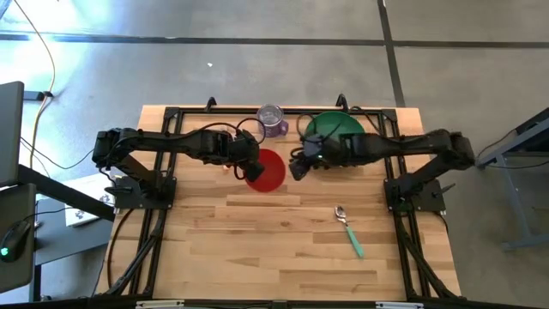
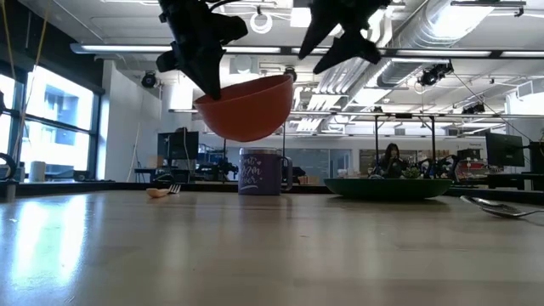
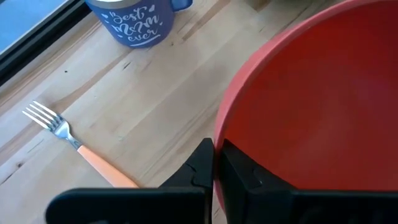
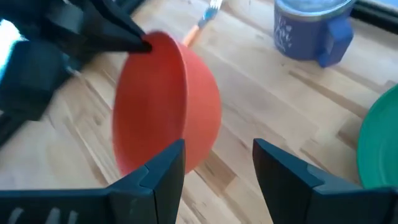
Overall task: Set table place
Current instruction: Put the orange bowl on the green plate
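1. High view: the round red bowl is grasped at its rim by the left hand; the released right hand moves in beside it.
2. Low view: the bowl is held clear above the light wooden plank bench.
3. Left wrist view: the orange-handled fork lies unplaced.
4. Right wrist view: the round green plate is still bare; the setting is judged largely unfinished.

Your left gripper clamps red bowl by rim, lifted off table. Right gripper, fingers apart, crowds bowl's other side. Mug, green plate, fork block far edge. Near half free except spoon.
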